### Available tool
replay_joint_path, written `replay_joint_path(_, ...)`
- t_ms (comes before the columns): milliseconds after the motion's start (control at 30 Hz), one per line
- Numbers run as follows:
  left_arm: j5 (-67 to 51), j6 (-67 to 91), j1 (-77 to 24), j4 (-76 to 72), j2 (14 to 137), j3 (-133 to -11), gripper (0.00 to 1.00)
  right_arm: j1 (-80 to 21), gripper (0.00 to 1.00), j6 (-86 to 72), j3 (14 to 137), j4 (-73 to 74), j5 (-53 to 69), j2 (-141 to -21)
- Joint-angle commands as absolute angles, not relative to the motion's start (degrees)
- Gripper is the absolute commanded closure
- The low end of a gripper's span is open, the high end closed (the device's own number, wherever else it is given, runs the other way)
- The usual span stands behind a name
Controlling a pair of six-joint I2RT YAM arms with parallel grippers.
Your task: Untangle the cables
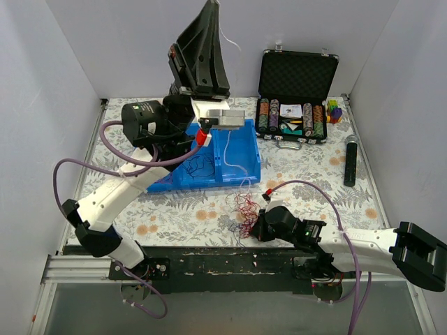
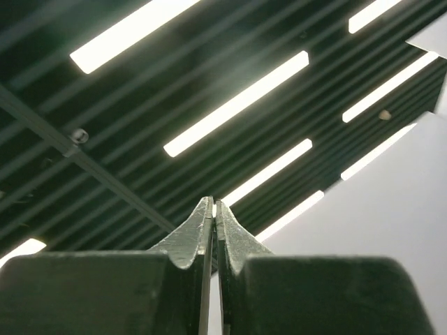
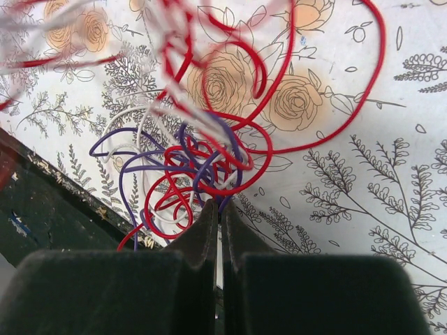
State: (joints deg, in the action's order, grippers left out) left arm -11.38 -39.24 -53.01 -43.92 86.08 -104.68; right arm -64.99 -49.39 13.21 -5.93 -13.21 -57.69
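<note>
My right tool (image 3: pixel 218 208) was pinched shut. Its tips touched the near side of the cables (image 3: pixel 202 157), a red, purple and white knot lying on the bench (image 1: pixel 307 185) straight ahead of it, just in front of the blue tray (image 1: pixel 248 150). I could not tell whether a strand was caught. My left tool (image 2: pixel 214 206), also shut, pointed upward, well away, so the right was nearer.

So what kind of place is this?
Probably a robot lab test booth: white walls enclose a floral-covered table, two arms are bolted at its edge, plus props like a poker-chip case.
</note>
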Motion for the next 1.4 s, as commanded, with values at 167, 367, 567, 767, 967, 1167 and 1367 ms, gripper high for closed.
replay_joint_path(167,-17.66,-49.3,-53.44,-41.67,96.49,-129.35,1.0,-65.21,0.99,-48.69,10.37,3.43,-12.39,-59.5)
replay_joint_path(367,-20.13,-52.38,-53.44,-39.2,98.61,-133.6,1.0,-65.21,0.99,-48.78,10.2,3.25,-12.13,-59.15)
replay_joint_path(567,-16.27,-50.11,-53.44,-41.3,96.95,-126.66,1.0,-65.13,0.99,-48.78,10.11,3.25,-12.04,-58.54)
replay_joint_path(767,-7.39,-42.9,-52.04,-44.46,95.72,-117.71,1.0,-65.21,0.99,-48.69,9.93,3.6,-12.13,-57.31)
replay_joint_path(967,-3.09,-36.83,-47.11,-49.39,93.61,-102.15,1.0,-65.22,0.99,-48.96,9.76,4.39,-12.83,-55.64)
replay_joint_path(1167,-1.67,-34.37,-45.44,-51.41,92.38,-94.49,1.0,-65.21,0.99,-49.31,9.4,4.75,-13.27,-54.49)
replay_joint_path(1367,-0.79,-32.52,-45.27,-52.29,92.28,-92.9,1.0,-65.21,0.99,-49.31,9.49,3.87,-13.01,-56.07)
